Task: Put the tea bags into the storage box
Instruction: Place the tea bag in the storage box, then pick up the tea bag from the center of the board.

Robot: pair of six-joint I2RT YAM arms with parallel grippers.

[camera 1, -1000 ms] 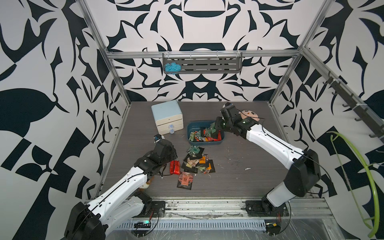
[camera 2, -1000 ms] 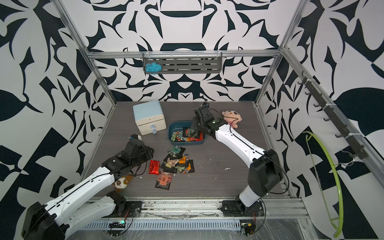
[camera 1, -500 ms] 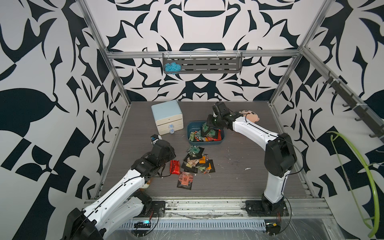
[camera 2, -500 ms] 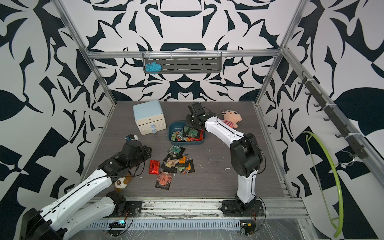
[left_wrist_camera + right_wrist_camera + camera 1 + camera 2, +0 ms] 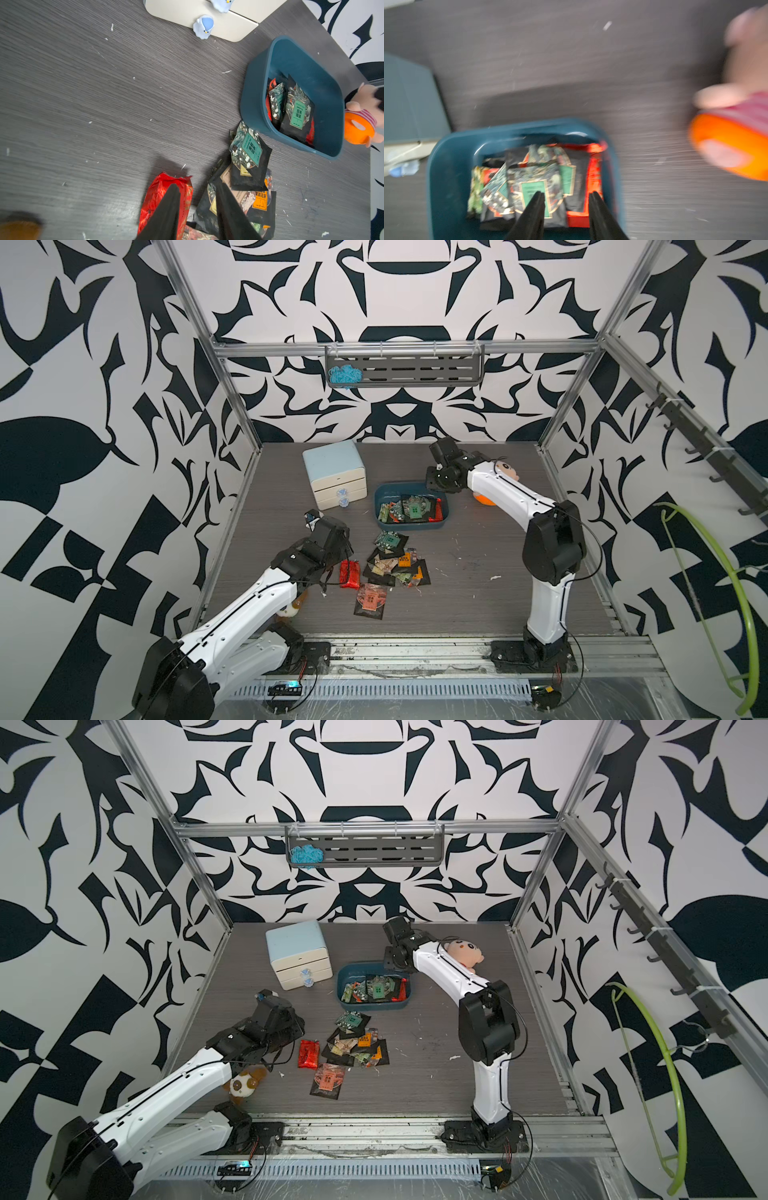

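Right gripper (image 5: 564, 195), jaws parted and empty, hovers above the storage box (image 5: 411, 526) (several tea bags (image 5: 412, 506) already inside), its arm bent high at the elbow. Left gripper (image 5: 195, 187), partly spread and empty, hangs low to the left of the loose pile (image 5: 395, 568) just nearer.

In both top views, walls (image 5: 124, 364) patterned in black and white are seen on three sides, edged by a metal frame (image 5: 270, 349). A grey slotted shelf (image 5: 415, 371) is hung at upper centre, a blue tangle (image 5: 344, 375) at its left end. Dark hooks (image 5: 702, 443) are fixed along the right. The grey wood-grain floor (image 5: 498, 564) is flecked with white scraps; a pale blue drawer cabinet (image 5: 332, 466) is set left of centre.
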